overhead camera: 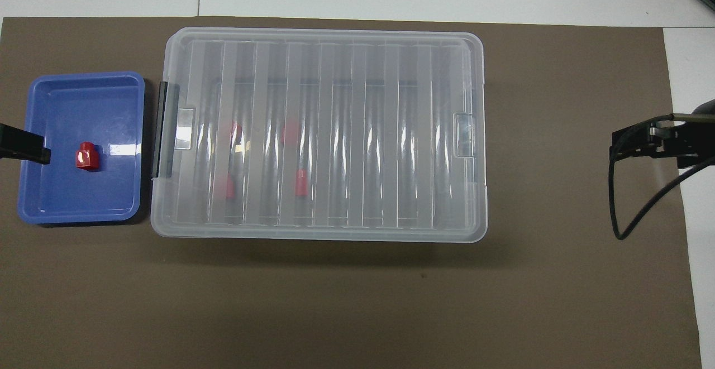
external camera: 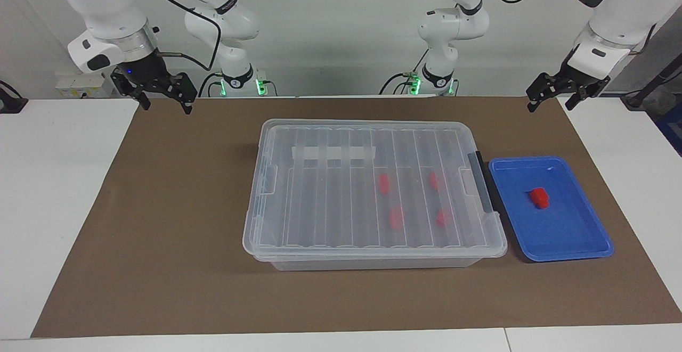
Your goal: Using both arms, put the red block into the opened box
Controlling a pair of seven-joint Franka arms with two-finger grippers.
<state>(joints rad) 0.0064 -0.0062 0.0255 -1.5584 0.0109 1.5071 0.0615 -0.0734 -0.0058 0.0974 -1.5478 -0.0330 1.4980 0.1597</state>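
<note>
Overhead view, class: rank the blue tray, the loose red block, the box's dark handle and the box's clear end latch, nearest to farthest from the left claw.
Measured from the left claw:
1. Blue tray, under the claw's tip.
2. Red block, in the tray.
3. Dark handle, on the box end beside the tray.
4. Clear end latch, at the right arm's end.

White arms (external camera: pixel 106 11), black cables (external camera: pixel 210 32)

We hold both arms raised and waiting, our left gripper (external camera: pixel 551 98) and right gripper (external camera: pixel 162 100) hanging with fingers spread wide, gripping nothing, pointing downward.
</note>
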